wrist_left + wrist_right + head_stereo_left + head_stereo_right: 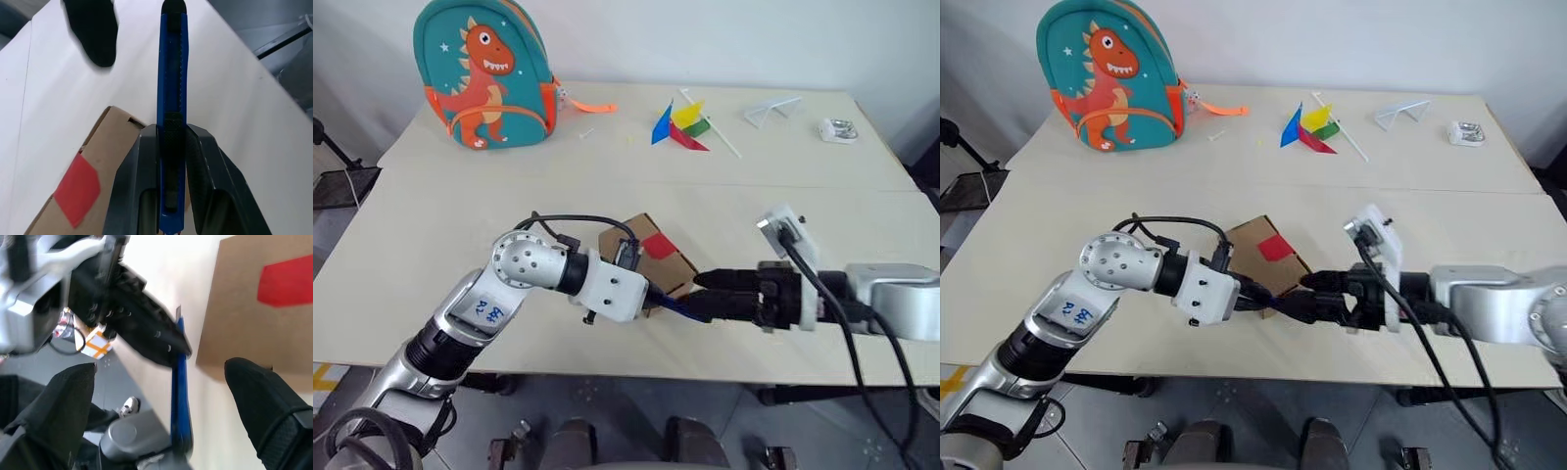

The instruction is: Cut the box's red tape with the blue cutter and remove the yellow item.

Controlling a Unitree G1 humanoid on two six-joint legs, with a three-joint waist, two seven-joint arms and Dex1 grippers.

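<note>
The brown box (pixel 641 245) lies near the table's front edge, with the red tape (pixel 658 244) on its top face. My left gripper (pixel 172 147) is shut on the blue cutter (pixel 172 73), which it holds just in front of the box and points to the right. My right gripper (pixel 161 391) is open; its black fingers (pixel 264 406) stand apart on either side of the cutter's (pixel 180 396) free end without clamping it. In the right wrist view the box (pixel 239 323) and the red tape (pixel 286 284) lie beyond the fingers. The yellow item is hidden.
A teal dinosaur backpack (pixel 484 73) stands at the back left. A multicoloured pinwheel (pixel 683 125), a white wire stand (pixel 771 111) and a small white object (pixel 838 130) lie at the back right. The table's front edge (pixel 636 377) runs just below both arms.
</note>
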